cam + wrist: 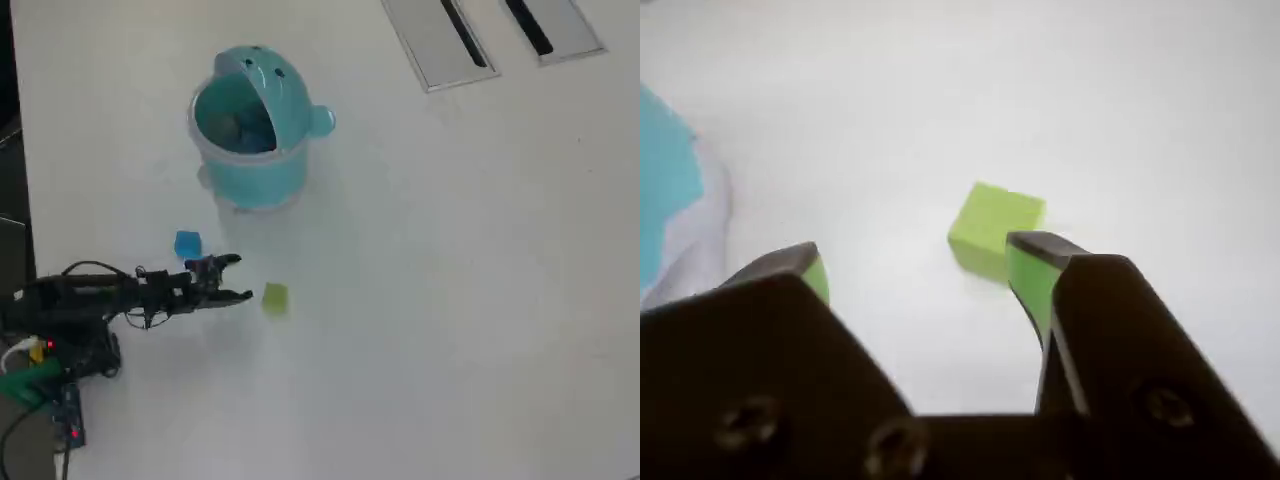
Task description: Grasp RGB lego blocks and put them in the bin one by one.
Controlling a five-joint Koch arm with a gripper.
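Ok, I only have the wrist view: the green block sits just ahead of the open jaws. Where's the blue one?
Observer: In the overhead view the blue block lies on the table beside the arm, between it and the bin, apart from the gripper.
Operator: Is the bin open?
Observer: Yes, its lid is flipped back and the mouth faces up.
Operator: Any red block on the table?
Observer: None shows in the overhead view. The shape inside the bin is too unclear to name.
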